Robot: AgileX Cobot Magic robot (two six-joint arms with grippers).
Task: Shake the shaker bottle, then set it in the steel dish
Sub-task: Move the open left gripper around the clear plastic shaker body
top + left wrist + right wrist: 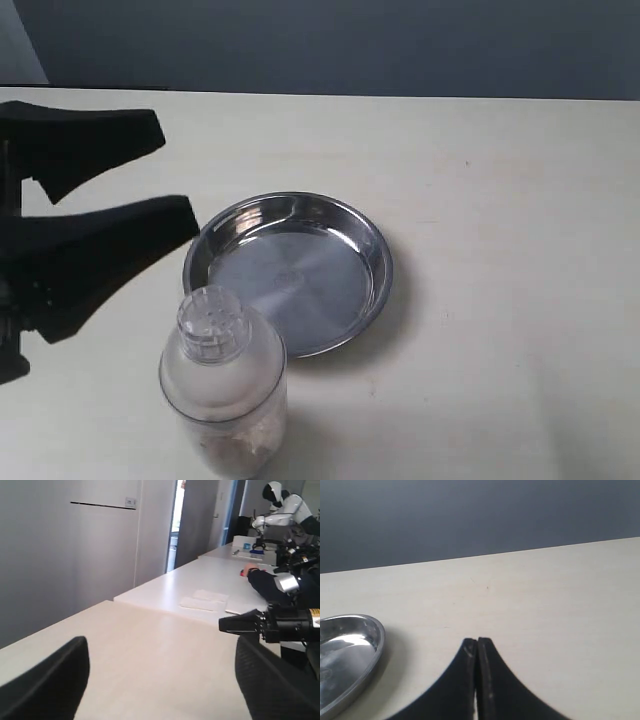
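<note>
The shaker bottle (224,385) stands upright on the table near the front, clear with a frosted shoulder, a small round cap and brown bits at its base. Just behind it lies the steel dish (288,270), round, shiny and holding nothing; its rim also shows in the right wrist view, steel dish (350,655). My left gripper (170,180) hovers open at the left, above and left of the bottle, with nothing between its black fingers (45,685). My right gripper (477,641) is shut on nothing, well above the table right of the dish. It is out of the exterior view.
The pale table (500,220) stretches right and back to a dark wall. The left wrist view looks across the table to other white desks (200,587), a person's arm and another robot arm (280,625) far off.
</note>
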